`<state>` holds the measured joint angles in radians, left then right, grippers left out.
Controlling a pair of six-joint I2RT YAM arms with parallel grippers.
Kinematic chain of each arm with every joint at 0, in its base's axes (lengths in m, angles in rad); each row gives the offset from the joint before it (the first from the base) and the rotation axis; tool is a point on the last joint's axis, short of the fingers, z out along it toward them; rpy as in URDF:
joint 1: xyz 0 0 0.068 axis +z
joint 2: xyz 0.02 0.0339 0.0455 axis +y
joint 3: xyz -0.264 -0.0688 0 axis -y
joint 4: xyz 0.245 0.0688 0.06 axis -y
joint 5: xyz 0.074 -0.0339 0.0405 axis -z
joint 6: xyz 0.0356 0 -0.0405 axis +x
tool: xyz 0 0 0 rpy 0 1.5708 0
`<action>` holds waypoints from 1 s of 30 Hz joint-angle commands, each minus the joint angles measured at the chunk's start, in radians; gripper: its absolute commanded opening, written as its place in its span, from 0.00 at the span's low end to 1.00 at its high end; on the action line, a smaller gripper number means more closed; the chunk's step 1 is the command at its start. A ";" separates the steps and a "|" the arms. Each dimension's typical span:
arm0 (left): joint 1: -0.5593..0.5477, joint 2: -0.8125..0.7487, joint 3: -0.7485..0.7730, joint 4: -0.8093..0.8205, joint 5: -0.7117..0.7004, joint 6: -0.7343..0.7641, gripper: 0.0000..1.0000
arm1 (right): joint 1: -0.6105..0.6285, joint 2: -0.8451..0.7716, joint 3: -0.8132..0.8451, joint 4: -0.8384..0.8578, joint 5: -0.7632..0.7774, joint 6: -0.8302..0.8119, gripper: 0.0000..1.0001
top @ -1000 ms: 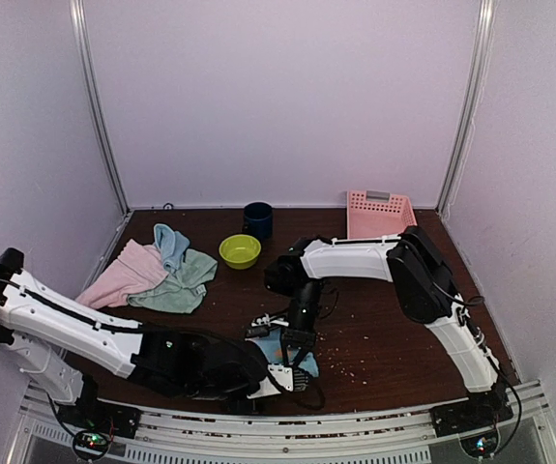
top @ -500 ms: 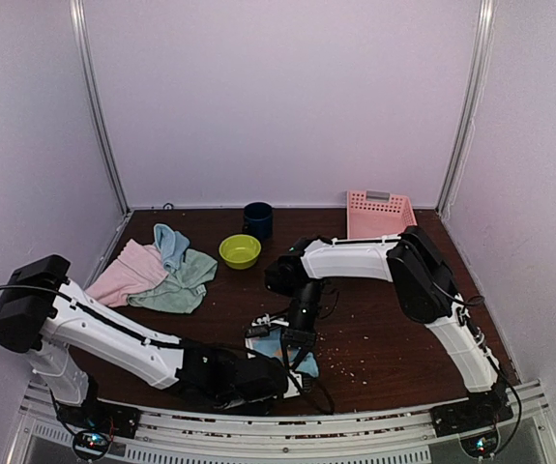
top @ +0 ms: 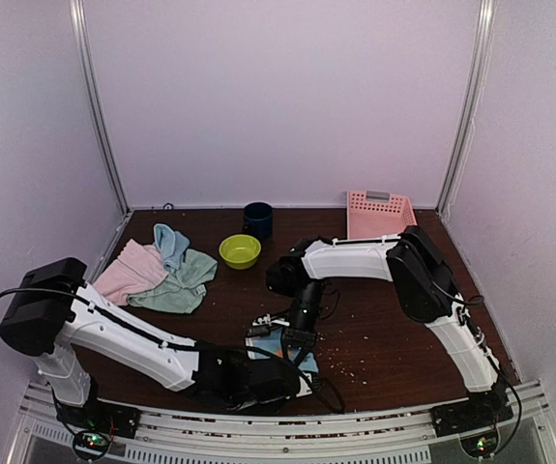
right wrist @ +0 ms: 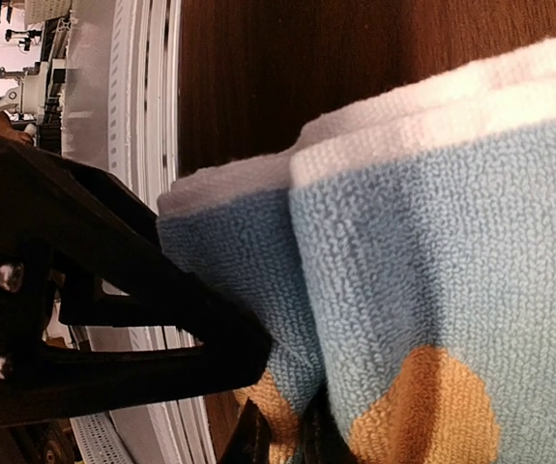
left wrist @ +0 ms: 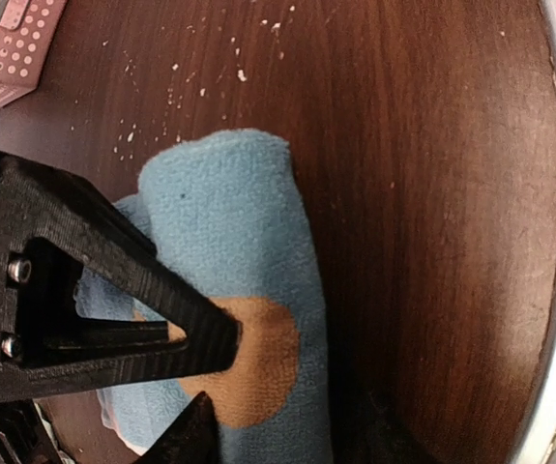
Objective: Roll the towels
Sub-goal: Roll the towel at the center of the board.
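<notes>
Top external view shows the left gripper point(top: 292, 372) has slid rightward along the lower edge onto the patched towel point(top: 270, 344), nearly rolled at lower centre, with the right gripper point(top: 299, 340) just above it, neither grip legible, so three loose towels point(top: 161, 275) at middle left remain.

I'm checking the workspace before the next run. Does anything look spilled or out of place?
Yes: pale crumbs are strewn over the dark table near the rolled patched blue towel; what they are is unclear. The other towels lie in a loose, unrolled heap at the far left.
</notes>
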<state>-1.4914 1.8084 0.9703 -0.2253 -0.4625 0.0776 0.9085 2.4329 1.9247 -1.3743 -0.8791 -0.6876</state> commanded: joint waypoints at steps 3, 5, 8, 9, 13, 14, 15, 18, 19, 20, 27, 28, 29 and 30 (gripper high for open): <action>0.033 0.035 0.007 0.007 0.076 -0.025 0.35 | 0.001 0.035 -0.024 0.037 0.097 -0.008 0.08; 0.045 0.039 0.010 0.013 0.110 -0.028 0.27 | -0.001 0.013 -0.007 0.018 0.083 -0.015 0.12; 0.065 0.050 0.019 0.003 0.141 -0.031 0.21 | -0.020 -0.070 0.023 0.017 0.090 -0.004 0.19; 0.072 0.048 0.021 0.002 0.151 -0.029 0.19 | -0.034 -0.103 0.038 0.018 0.091 0.006 0.21; 0.118 0.016 0.017 0.009 0.253 -0.043 0.14 | -0.118 -0.259 0.078 0.091 0.088 0.100 0.32; 0.141 0.005 0.019 0.012 0.308 -0.055 0.14 | -0.148 -0.307 0.071 0.113 0.083 0.115 0.33; 0.168 -0.001 0.023 0.010 0.376 -0.063 0.14 | -0.167 -0.354 0.066 0.135 0.082 0.127 0.34; 0.246 -0.011 0.031 0.016 0.585 -0.094 0.12 | -0.217 -0.507 0.027 0.220 0.080 0.175 0.38; 0.276 -0.007 0.031 0.023 0.662 -0.107 0.12 | -0.230 -0.557 0.007 0.252 0.080 0.189 0.39; 0.306 0.001 0.035 0.029 0.740 -0.123 0.12 | -0.243 -0.607 -0.011 0.287 0.074 0.204 0.39; 0.487 0.135 0.046 0.110 1.224 -0.242 0.12 | -0.258 -1.021 -0.326 0.550 -0.090 0.168 0.48; 0.502 0.159 0.056 0.114 1.269 -0.256 0.12 | -0.250 -1.039 -0.340 0.502 -0.109 0.088 0.50; 0.516 0.195 0.069 0.113 1.315 -0.269 0.12 | -0.235 -1.033 -0.332 0.441 -0.109 0.045 0.50; 0.527 0.220 0.081 0.109 1.347 -0.282 0.12 | -0.216 -1.023 -0.330 0.393 -0.086 0.012 0.50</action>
<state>-0.9966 1.9091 1.0313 -0.1032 0.6121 -0.1196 0.6495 1.3994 1.6394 -0.9257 -0.9165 -0.5278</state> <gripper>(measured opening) 0.122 0.495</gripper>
